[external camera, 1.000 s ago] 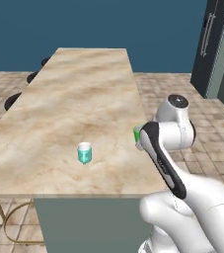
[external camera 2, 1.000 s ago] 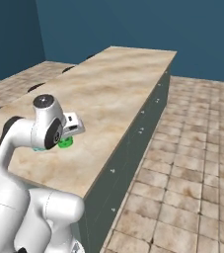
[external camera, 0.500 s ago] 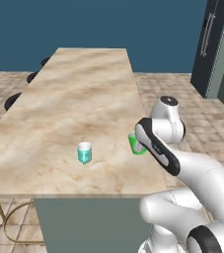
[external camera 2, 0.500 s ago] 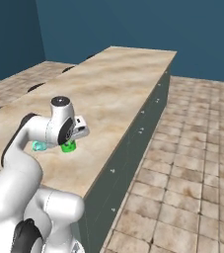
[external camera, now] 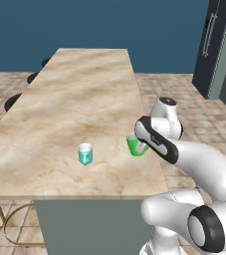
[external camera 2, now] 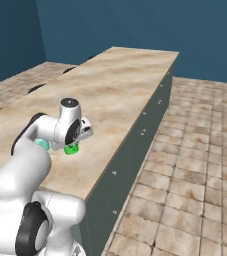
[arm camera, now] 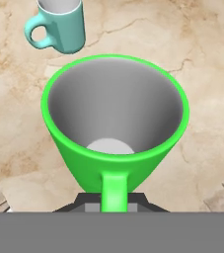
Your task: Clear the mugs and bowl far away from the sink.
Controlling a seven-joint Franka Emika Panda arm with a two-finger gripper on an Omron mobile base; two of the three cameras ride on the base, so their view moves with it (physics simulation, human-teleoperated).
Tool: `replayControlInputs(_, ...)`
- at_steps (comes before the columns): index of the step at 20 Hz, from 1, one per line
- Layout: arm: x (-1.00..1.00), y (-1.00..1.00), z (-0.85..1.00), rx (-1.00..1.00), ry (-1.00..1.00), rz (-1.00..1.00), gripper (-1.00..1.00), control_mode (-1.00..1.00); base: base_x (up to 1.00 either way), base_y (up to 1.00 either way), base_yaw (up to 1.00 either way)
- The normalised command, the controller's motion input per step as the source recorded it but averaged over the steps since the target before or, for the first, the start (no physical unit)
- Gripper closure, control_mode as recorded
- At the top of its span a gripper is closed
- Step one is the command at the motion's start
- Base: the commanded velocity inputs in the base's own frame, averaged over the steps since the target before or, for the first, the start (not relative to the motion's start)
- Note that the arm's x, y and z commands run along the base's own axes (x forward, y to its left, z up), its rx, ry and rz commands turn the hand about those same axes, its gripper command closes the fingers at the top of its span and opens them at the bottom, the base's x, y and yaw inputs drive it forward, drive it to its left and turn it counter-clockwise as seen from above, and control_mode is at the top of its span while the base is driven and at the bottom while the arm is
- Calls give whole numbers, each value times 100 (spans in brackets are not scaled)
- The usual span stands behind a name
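here, gripper [external camera: 140, 144] clamped on green mug [arm camera: 114, 132], teal mug [external camera: 85, 154] nearby

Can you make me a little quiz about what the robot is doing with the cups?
1. True or false: the green mug is lying on its side.
2. Which cup is nearer the robot's tool? A) the teal mug B) the green mug
3. Fill in: both mugs are over a long marble ____.

Key:
1. False. In the hand view its open mouth faces up at the camera, so it is upright.
2. B. The tool is shut on the green mug by its handle side; the teal mug stands apart on the marble.
3. counter.
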Motion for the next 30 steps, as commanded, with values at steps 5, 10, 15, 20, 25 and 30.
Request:
replayControlInputs(5, 19, 0, -31, 0, 0, 11, 100, -100, 0, 0, 0)
replayControlInputs(10, 16, 0, -41, 0, 0, 10, 100, -100, 0, 0, 0)
replayControlInputs(15, 4, 0, -41, 1, 0, 9, 100, -100, 0, 0, 0)
replayControlInputs(20, 0, 0, -40, 0, 0, 7, 100, -100, 0, 0, 0)
replayControlInputs(25, 0, 0, -40, 0, 0, 7, 100, -100, 0, 0, 0)
replayControlInputs(30, 0, 0, -45, 0, 0, 7, 100, -100, 0, 0, 0)
